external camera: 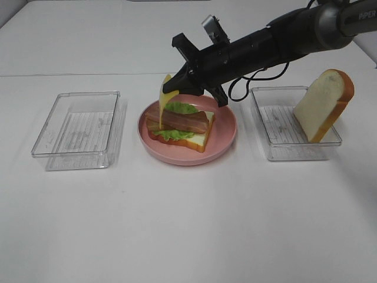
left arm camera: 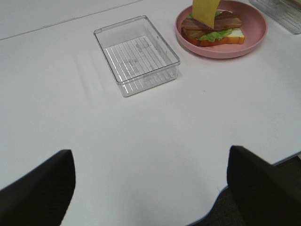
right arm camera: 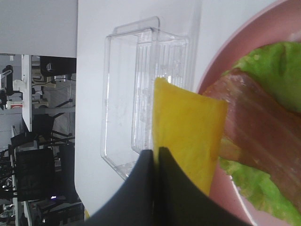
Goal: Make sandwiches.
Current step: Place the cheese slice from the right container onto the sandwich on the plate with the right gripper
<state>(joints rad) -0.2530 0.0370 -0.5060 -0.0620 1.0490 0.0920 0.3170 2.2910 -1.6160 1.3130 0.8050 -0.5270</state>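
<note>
Reaching in from the upper right across the middle: black right arm [external camera: 277, 41], wrist angled down and to the left. Black right gripper [external camera: 172, 88] pinched tight at the tips, fingers [right arm camera: 155, 188] pressed flat together on a hanging yellow cheese slice [external camera: 163, 105]. Black left gripper [left arm camera: 150, 188] held high, jaws spread wide apart, nothing between them, touching nothing.

the right arm [external camera: 277, 41] is showing a matte black, tube-shaped body with grey lettering near its upper end. a thin black cable [external camera: 253, 79] is looping beneath it. a small silver-grey block [external camera: 212, 26] is sitting on top. black fingers [right arm camera: 155, 188] are tapering narrow.
</note>
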